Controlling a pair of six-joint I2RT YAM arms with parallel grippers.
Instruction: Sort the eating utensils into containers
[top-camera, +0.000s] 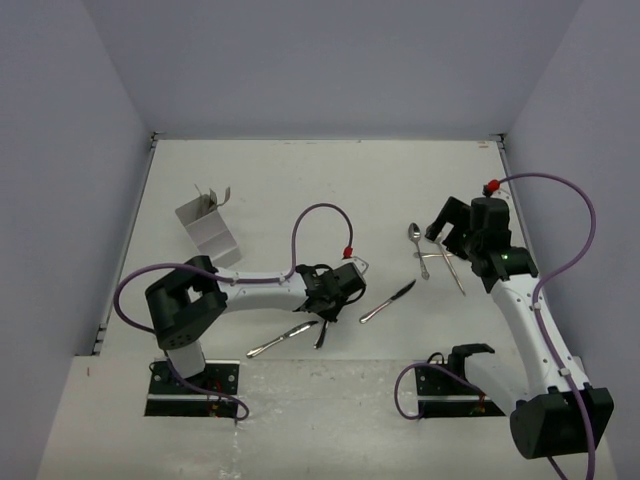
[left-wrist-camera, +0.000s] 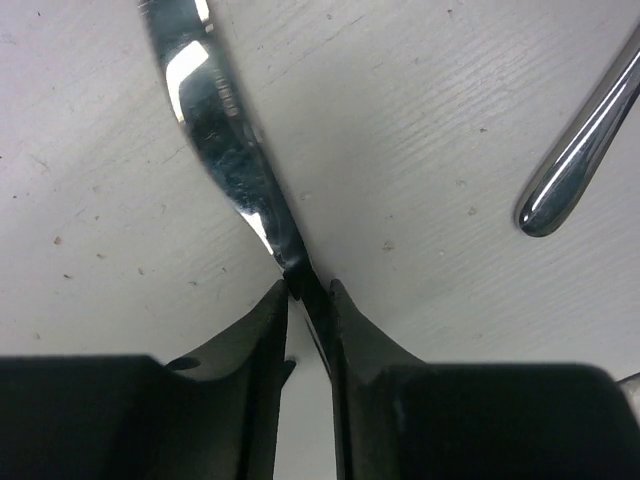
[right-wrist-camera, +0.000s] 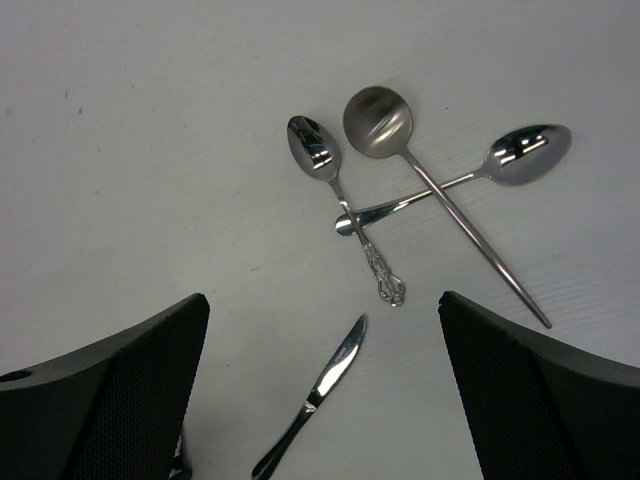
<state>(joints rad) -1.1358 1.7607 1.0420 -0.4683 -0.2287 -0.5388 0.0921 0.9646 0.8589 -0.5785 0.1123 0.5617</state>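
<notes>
Top view: the sorting looks under way. The grey cutlery holder (top-camera: 210, 235) sits at about 9 o'clock on the surface (top-camera: 300, 180), well apart from the loose cutlery. It already holds a few pieces. A table knife (top-camera: 388, 301) lies loose near the centre, a second knife (top-camera: 283, 340) at 6 o'clock, and a cluster of spoons (top-camera: 428, 252) at 3 o'clock. The left hand (top-camera: 325, 300) is low over the middle pieces. The right hand (top-camera: 447, 235) hovers by the spoons.

Left wrist view: the left hand (left-wrist-camera: 305, 292) is closing on the narrow part of a shiny utensil (left-wrist-camera: 215, 130), probably a knife, running off toward 11 o'clock and lying on or just above the surface. Another rounded handle (left-wrist-camera: 575, 160) lies at 2 o'clock.

Right wrist view: the right hand (right-wrist-camera: 322, 298) is spread wide, holding nothing. Three spoons (right-wrist-camera: 378, 120) lie crossed at 1 o'clock and a small knife (right-wrist-camera: 318, 390) at 6 o'clock. By my judgement, several pieces have yet to reach the holder.
</notes>
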